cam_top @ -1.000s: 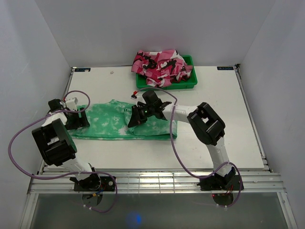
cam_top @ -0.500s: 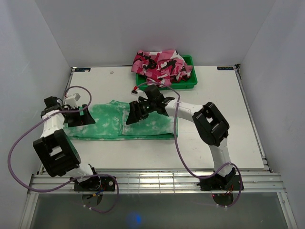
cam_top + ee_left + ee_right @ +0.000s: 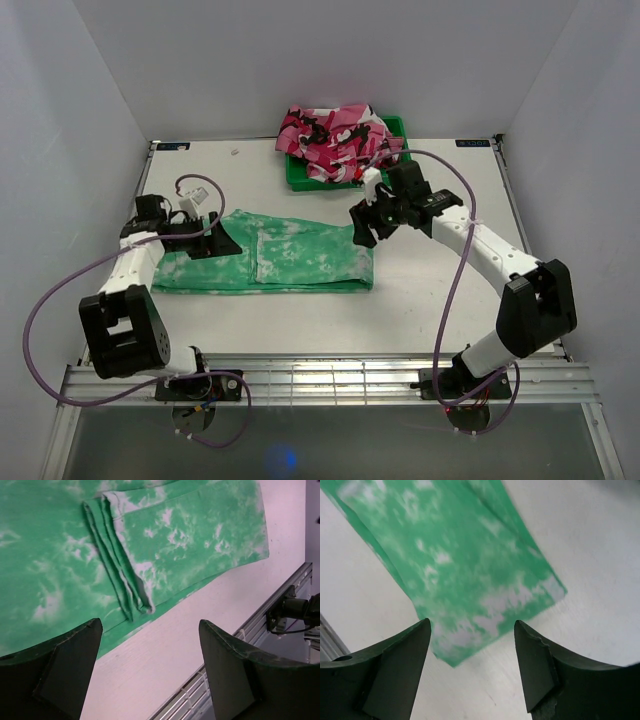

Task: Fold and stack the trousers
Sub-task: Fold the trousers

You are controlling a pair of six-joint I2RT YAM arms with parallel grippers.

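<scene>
The trousers [image 3: 285,262] lie flat on the white table as a long folded band, bright green with white blotches. My left gripper [image 3: 217,243] hovers over their left part, open with nothing between its fingers. In the left wrist view the trousers [image 3: 175,540] fill the top, a stack of folded hem edges [image 3: 120,575] runs down them, and the left gripper [image 3: 150,625] stands over them near their edge. My right gripper [image 3: 361,228] hangs open above the right end. The right wrist view shows the right gripper [image 3: 471,625] empty over a corner of the trousers [image 3: 455,555].
At the back of the table stands a green bin [image 3: 400,177] heaped with pink, white and black cloth [image 3: 340,135]. An aluminium rail [image 3: 330,380] runs along the near edge. White walls close in the left, back and right sides.
The right gripper has opened, let go of the cloth at the middle of the trousers and drawn back to their right end. The left gripper moved right, from the left end onto the cloth.
</scene>
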